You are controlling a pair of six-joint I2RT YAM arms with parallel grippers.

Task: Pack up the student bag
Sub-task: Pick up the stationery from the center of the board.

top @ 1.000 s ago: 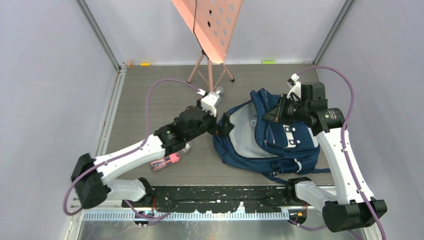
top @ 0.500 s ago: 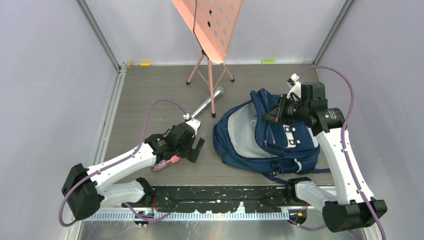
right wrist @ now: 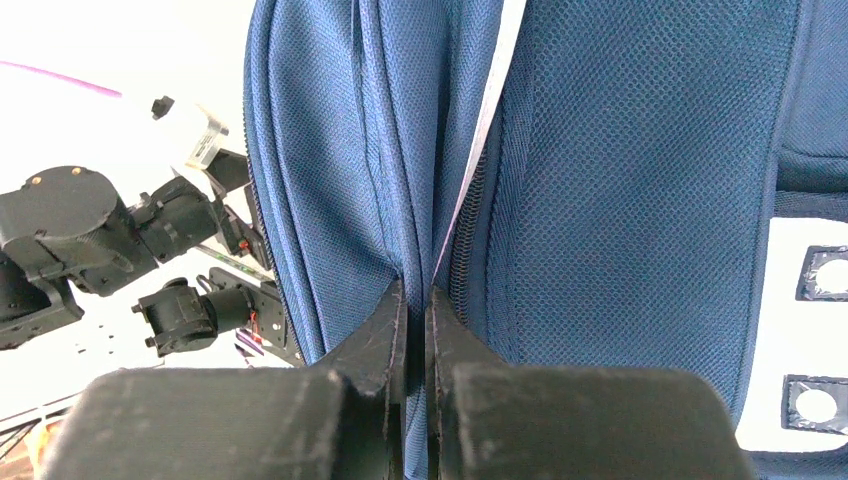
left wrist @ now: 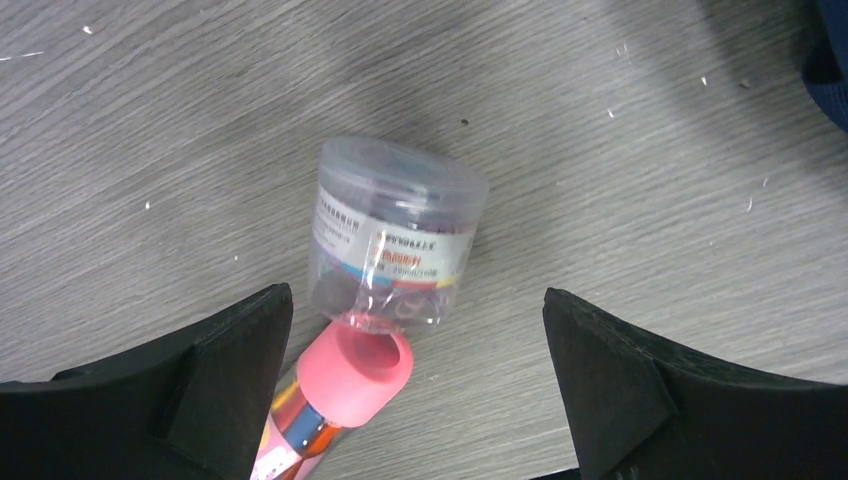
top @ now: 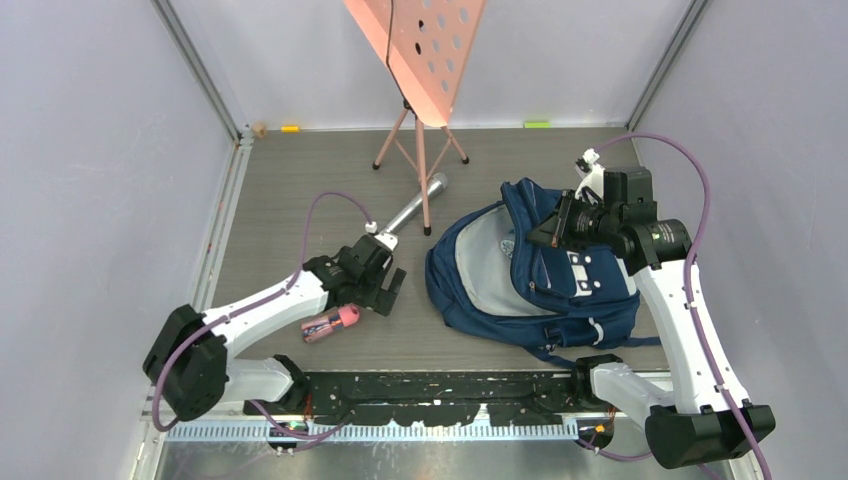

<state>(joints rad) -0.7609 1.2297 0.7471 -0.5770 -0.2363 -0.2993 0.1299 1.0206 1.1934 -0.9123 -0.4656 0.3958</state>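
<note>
The student bag (top: 560, 285), navy with grey patches, lies on its side at the right with its main opening gaping toward the left. My right gripper (top: 550, 235) is shut on a fold of the bag's upper fabric edge (right wrist: 640, 150), which runs pinched between the right gripper (right wrist: 417, 300) fingers. My left gripper (top: 388, 295) hovers open to the left of the bag. In the left wrist view, the left gripper (left wrist: 415, 320) straddles a clear plastic jar (left wrist: 395, 235) and a pink-capped tube (left wrist: 345, 385) lying on the floor, touching neither.
A silver metal cylinder (top: 415, 203) lies by the foot of a pink music stand (top: 425, 60), whose tripod legs (top: 420, 150) stand at the back centre. The pink-capped tube (top: 333, 322) lies just near-left of the left gripper. Grey walls close in on both sides.
My left arm has pulled back from the bag's opening toward the near left and now hangs over the jar and tube. The right gripper has kept its hold on the bag.
</note>
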